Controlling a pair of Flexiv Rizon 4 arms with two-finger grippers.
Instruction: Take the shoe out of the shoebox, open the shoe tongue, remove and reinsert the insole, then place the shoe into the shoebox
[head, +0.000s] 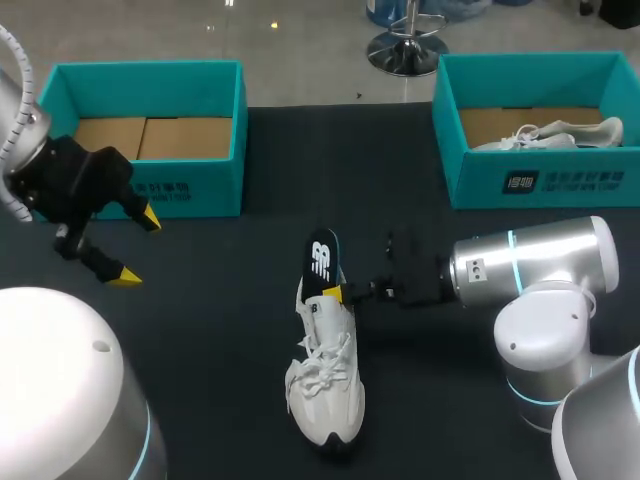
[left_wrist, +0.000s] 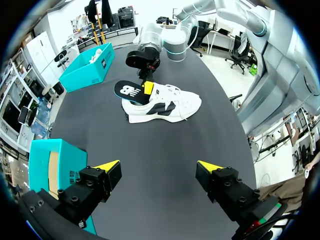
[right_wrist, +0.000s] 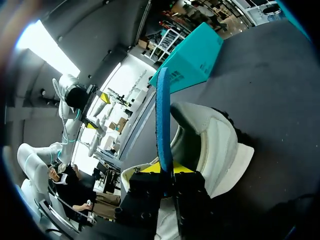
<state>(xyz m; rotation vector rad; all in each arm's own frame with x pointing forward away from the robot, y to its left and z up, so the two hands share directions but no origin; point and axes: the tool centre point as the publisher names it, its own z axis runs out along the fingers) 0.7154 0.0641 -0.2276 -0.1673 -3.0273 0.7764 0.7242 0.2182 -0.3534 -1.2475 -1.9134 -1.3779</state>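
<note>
Right end effector (right_wrist: 166, 169) clamped on insole (right_wrist: 163, 120), blue-sided; left end effector (left_wrist: 159, 166) apart.

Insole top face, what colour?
The insole is black with a white logo; left wrist view shows it best.

White shoe (head: 325, 385) upright, black insole (head: 322, 262) protruding
</note>
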